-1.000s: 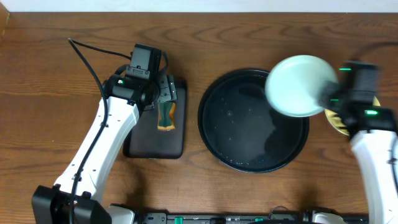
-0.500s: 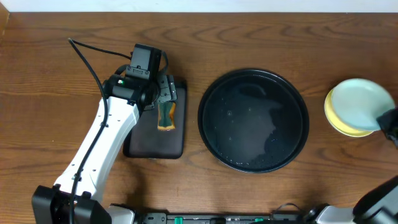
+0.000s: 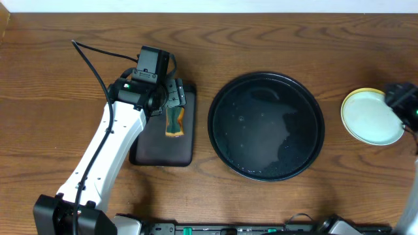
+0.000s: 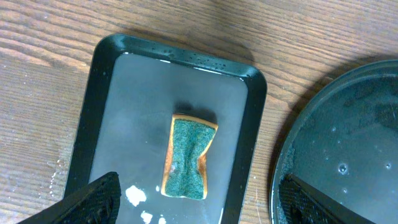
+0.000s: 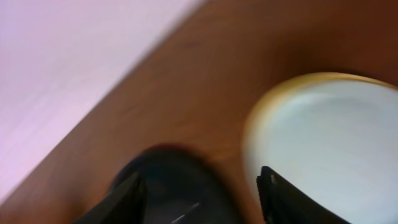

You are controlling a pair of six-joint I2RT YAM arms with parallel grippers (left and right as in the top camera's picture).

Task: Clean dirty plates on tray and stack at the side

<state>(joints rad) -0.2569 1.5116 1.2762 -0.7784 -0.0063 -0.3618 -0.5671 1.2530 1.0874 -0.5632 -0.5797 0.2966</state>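
Overhead: plates (image 3: 369, 118) just beside right end effector (image 3: 398, 98)

Black tray (image 3: 261, 140), pale turquoise plate (image 3: 374, 118) over yellow plate (image 3: 344, 109), green-orange sponge (image 4: 188, 158).

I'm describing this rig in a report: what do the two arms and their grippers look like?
The left arm has a white link, black joints, a boxy black camera housing, a green light and a thin black cable. The right arm shows a black wrist with a green light. The left fingers are matte black wedges.
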